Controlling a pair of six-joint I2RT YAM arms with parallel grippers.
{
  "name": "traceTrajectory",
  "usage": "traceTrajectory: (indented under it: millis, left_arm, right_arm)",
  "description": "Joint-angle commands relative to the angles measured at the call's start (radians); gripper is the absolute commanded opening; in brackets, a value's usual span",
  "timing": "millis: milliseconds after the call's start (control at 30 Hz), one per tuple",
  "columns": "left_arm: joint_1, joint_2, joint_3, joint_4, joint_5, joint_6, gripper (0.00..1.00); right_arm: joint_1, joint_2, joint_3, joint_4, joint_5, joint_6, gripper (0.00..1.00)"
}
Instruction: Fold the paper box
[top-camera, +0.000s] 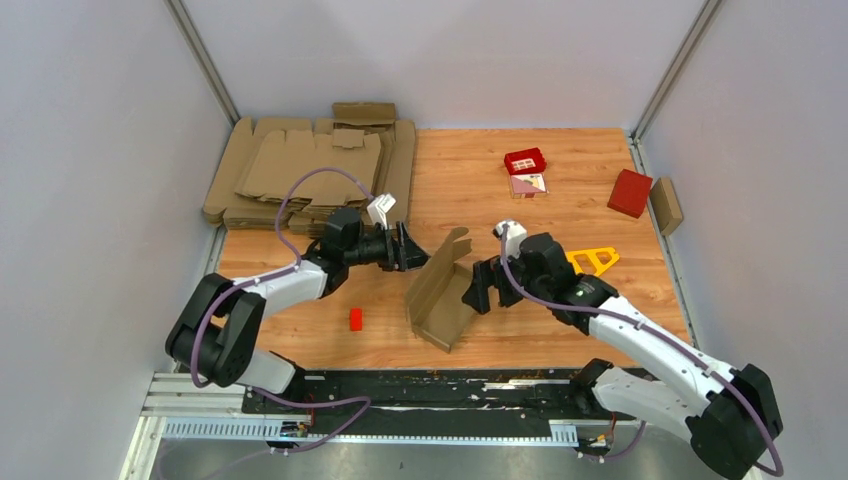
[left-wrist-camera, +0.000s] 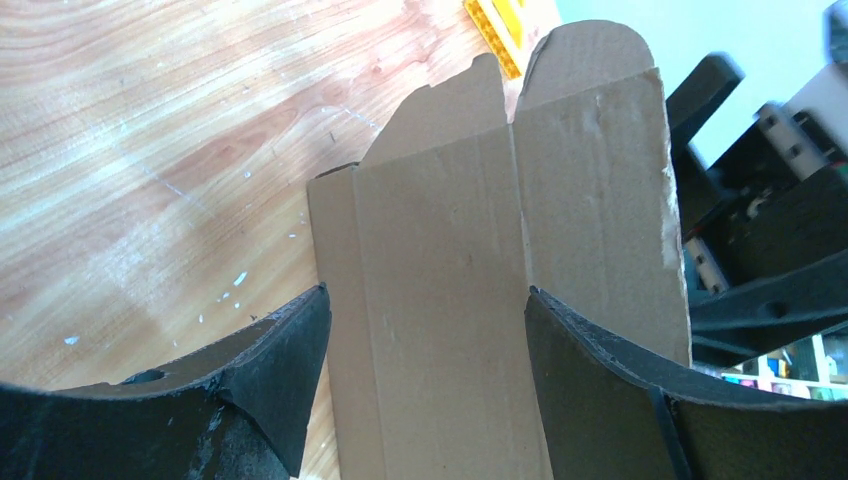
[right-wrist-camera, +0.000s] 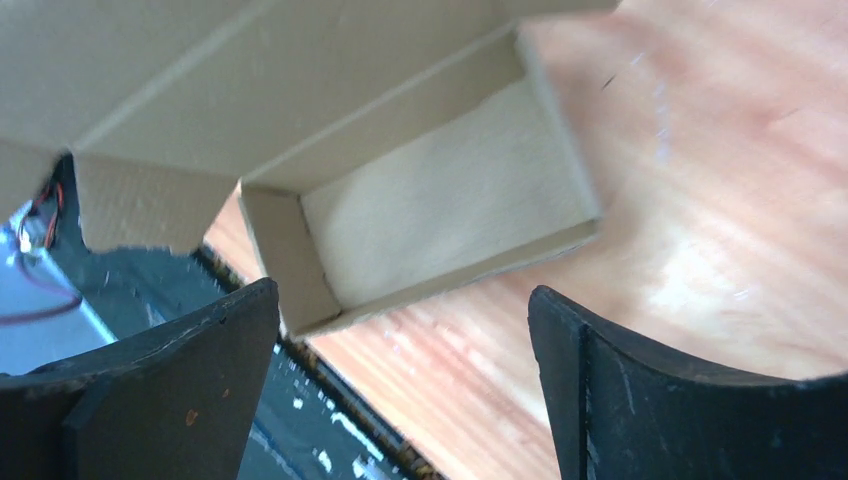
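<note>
Half-folded paper box stands open near the table's front edge, between the left gripper and right gripper, both spread wide.

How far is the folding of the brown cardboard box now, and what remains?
Done: the brown cardboard box already has a tray with raised walls. In hand: nothing is gripped; the open left gripper faces the lid panel and the open right gripper faces the tray. Remaining: the lid stands up, unclosed, flaps untucked.
</note>
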Motion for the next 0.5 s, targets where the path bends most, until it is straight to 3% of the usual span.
traceTrajectory:
  millis: [0, 100, 333, 467]
  left_arm:
    - [-0.009, 0.022, 0.049, -0.002, 0.017, 0.034, 0.79]
    - [-0.014, 0.044, 0.056, 0.017, 0.023, 0.027, 0.79]
    - [-0.018, 0.086, 0.077, 0.031, 0.046, 0.041, 0.78]
    - [-0.019, 0.081, 0.087, -0.004, 0.045, 0.076, 0.78]
  right_arm:
    - [-0.075, -0.021, 0.095, 0.072, 0.072, -0.09, 0.98]
    - [-0.162, 0.03, 0.101, 0.21, -0.076, -0.129, 1.0]
    - [-0.242, 0.183, -0.016, 0.735, -0.18, -0.113, 1.0]
    - [-0.243, 0.312, 0.061, 0.749, -0.238, -0.194, 0.99]
